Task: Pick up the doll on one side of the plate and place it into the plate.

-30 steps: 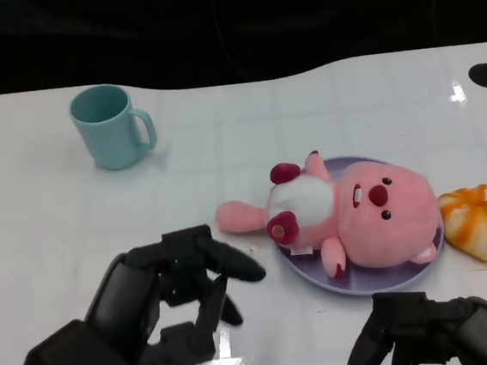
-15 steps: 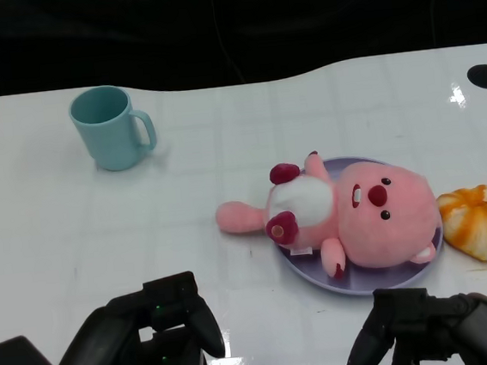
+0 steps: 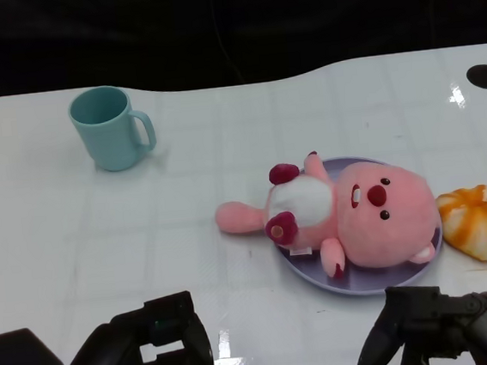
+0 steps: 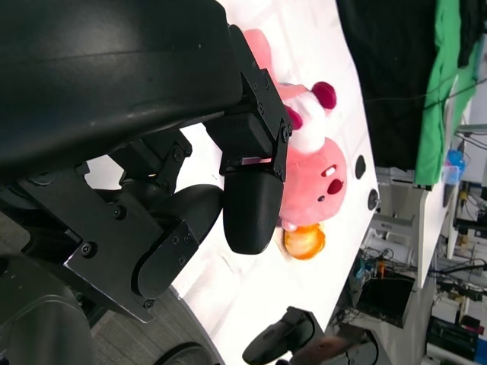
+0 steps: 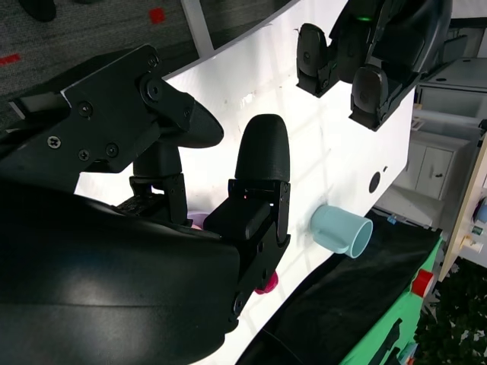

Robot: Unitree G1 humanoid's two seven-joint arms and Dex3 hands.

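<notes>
Pink doll [image 3: 350, 217] lies on its back across the purple plate [image 3: 367, 283], head and torso over the dish, one limb and the tail end hanging past the plate's rim toward the mug side and resting on the white table [image 3: 101, 222]. Left hand [image 3: 153, 359] low at the near table edge, well apart from the doll, holding nothing; fingers look curled inward in the head view, with their tips together in the left wrist view. Right hand [image 3: 435, 336] also at the near edge, just short of the plate, empty, fingers bent but apart. Judgement: placement looks essentially done. Risks from here: the overhanging limb makes the doll sit off-centre, so any brush against it could drag the soft body back off the rim. The right hand is the nearer threat; a forward sweep could clip the plate edge and slide the plate. The orange-and-white striped object [image 3: 482, 222] sits just beside the plate on the far right, possibly touching it, so a shoved plate would push it. Teal mug [image 3: 110, 126] well apart, not at risk
</notes>
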